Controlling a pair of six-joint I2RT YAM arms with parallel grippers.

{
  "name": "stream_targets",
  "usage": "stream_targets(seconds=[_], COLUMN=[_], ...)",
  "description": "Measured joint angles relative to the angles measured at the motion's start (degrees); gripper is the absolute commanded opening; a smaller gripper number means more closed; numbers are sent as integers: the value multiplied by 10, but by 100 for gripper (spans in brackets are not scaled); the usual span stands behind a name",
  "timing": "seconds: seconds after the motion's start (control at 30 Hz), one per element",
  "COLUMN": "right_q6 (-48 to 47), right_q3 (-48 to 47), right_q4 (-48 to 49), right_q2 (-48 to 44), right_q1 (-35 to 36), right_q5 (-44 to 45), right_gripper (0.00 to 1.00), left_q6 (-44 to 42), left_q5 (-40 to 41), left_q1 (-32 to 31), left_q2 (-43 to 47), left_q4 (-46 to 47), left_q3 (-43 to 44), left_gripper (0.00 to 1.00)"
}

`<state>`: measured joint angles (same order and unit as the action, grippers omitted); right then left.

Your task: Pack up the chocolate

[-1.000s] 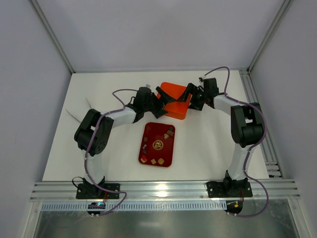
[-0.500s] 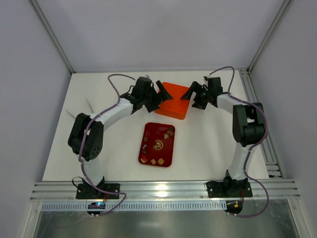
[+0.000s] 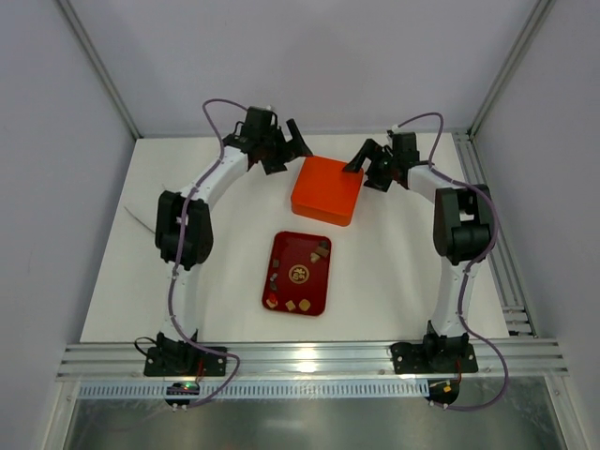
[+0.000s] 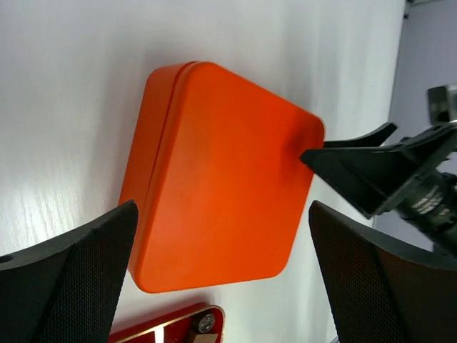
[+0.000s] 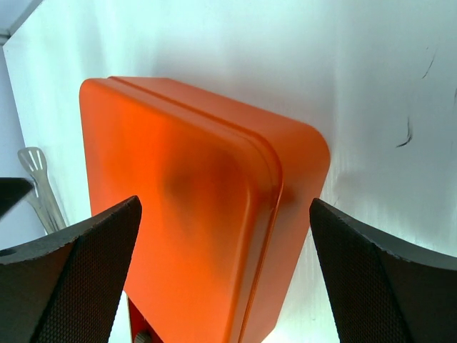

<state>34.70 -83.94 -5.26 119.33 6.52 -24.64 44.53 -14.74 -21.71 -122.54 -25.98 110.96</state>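
Observation:
The chocolate is several small brown and tan pieces lying on a dark red tray in the middle of the table. Two pieces show at the bottom edge of the left wrist view. An orange square box with its lid on sits just behind the tray. My left gripper hangs open off the box's far left corner, touching nothing. At the far right corner my right gripper is also open and empty. Both wrist views look down on the lid between wide-spread fingers.
Grey metal tongs lie on the white table left of the box, partly behind the left arm. Metal frame rails run along the right side and the near edge.
Both grippers have drawn back from the sides of the orange box toward the far edge of the table, staying open. The box and the tray have stayed put.

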Motion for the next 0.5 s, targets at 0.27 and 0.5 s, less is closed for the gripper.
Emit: stream_targets(seconds=[0.27, 0.5], right_q6=[-1, -5], right_q3=[-49, -69], right_q4=[-10, -25], right_q2=[34, 50], right_q1=[0, -2], right_q5=[18, 26], right_gripper=[100, 99], left_q6=[-29, -30], left_q5=[-37, -47], left_q1=[0, 0], left_q2=[-111, -156], left_q4=[-38, -44], left_q3=[63, 109], left_gripper=[100, 98])
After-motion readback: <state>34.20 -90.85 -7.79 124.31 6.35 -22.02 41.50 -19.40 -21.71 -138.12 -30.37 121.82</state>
